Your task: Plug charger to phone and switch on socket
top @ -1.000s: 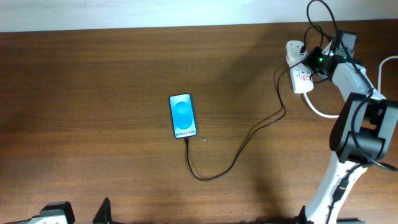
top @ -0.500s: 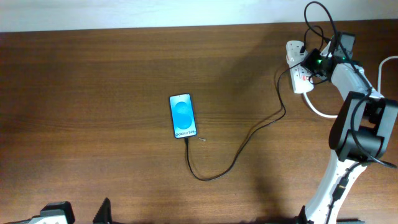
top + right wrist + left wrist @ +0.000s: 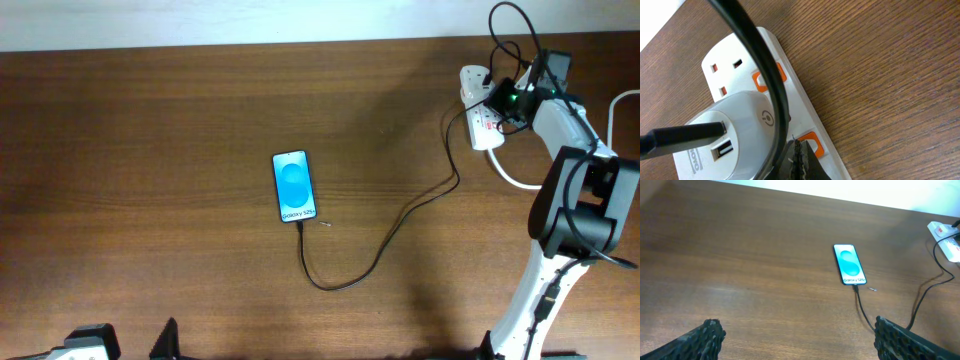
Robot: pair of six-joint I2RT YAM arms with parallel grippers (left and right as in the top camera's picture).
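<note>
Closed right fingers (image 3: 802,161) are cut off at six o'clock beside the socket (image 3: 747,50); left fingers (image 3: 707,336) are spread wide, empty.

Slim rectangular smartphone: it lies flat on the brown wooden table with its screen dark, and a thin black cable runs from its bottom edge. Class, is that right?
One detail is wrong: the slim rectangular smartphone has its screen lit bright blue, not dark, as the overhead view shows. The rest stands: it lies flat on the brown wooden table, and the thin black cable runs from its bottom edge.
</note>
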